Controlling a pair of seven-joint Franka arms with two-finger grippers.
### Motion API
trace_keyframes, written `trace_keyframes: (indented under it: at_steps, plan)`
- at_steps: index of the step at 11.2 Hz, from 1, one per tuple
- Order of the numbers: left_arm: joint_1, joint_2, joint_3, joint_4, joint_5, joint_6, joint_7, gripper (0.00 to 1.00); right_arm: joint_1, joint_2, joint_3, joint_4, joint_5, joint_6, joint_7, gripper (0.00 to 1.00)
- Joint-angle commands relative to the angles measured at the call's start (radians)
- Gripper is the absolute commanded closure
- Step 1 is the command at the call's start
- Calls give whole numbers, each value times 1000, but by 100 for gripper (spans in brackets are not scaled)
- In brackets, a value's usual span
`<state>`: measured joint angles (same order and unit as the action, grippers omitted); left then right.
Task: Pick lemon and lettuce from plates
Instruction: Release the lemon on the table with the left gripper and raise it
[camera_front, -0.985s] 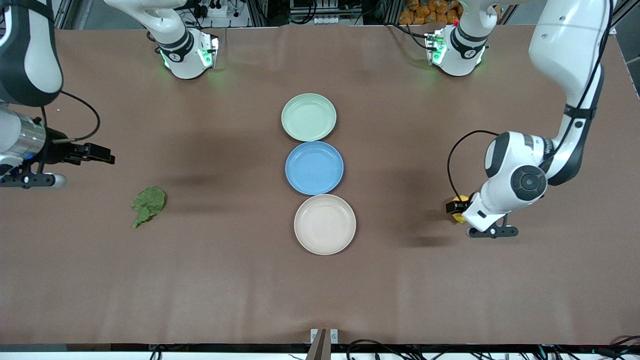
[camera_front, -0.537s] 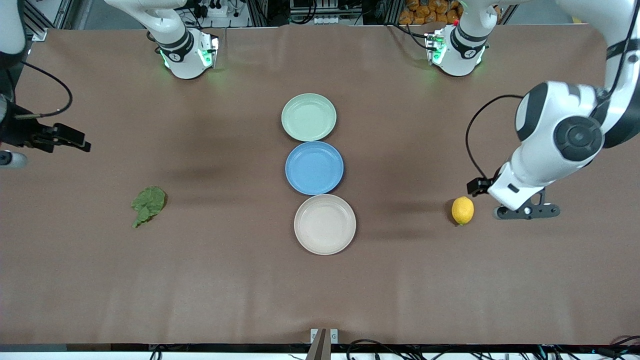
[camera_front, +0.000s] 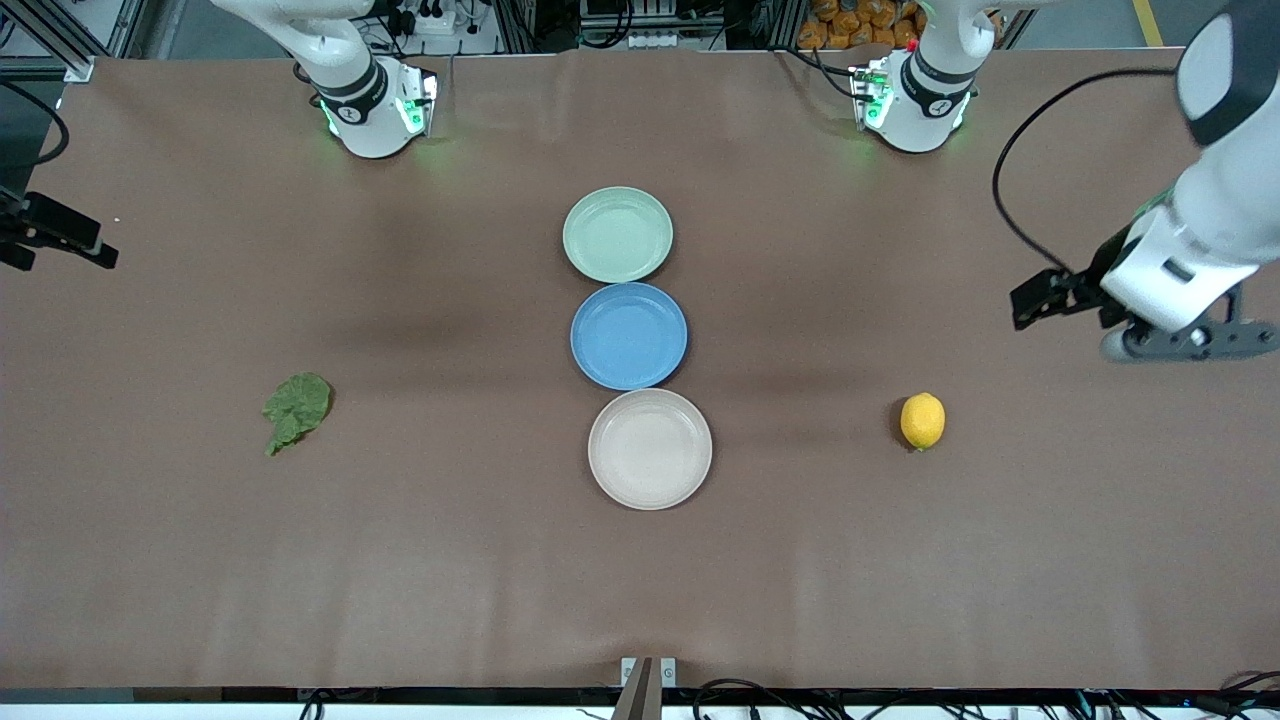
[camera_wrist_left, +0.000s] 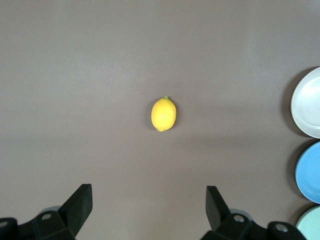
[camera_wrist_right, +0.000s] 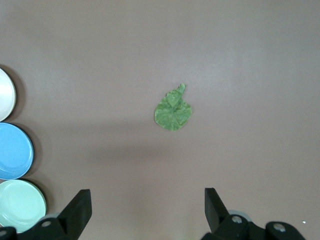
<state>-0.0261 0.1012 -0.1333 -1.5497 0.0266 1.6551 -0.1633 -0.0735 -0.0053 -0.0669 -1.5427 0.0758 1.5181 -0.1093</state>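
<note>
The lemon (camera_front: 922, 421) lies on the bare table toward the left arm's end, and also shows in the left wrist view (camera_wrist_left: 163, 114). The lettuce (camera_front: 297, 408) lies on the table toward the right arm's end, and also shows in the right wrist view (camera_wrist_right: 173, 111). The pale green plate (camera_front: 617, 234) and the beige plate (camera_front: 650, 449) are empty. My left gripper (camera_wrist_left: 148, 190) (camera_front: 1185, 342) is open and empty, high up beside the lemon. My right gripper (camera_wrist_right: 146, 192) is open and empty, high above the table beside the lettuce; the front view shows its fingers at the edge.
An empty blue plate (camera_front: 628, 335) sits between the pale green and beige plates in a row at the table's middle. The arm bases (camera_front: 375, 105) stand along the edge farthest from the front camera.
My left gripper has let go of the lemon, risen and drawn away toward the left arm's end. My right gripper has drawn farther away from the lettuce toward the right arm's end.
</note>
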Motion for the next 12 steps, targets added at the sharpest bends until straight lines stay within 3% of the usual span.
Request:
trace_keyframes:
  at_steps: [1,6,12]
  plan:
    - [-17,-106,14,-32,-20,-72,31,0,-26,-54,21,7,7,-18,-13,0]
    - [-37,-150,61,-27,-19,-161,154,0,-8,-71,24,9,3,-59,-12,0]
    - [-26,-115,54,-4,-28,-161,151,0,76,-64,9,0,-39,-72,-10,0]
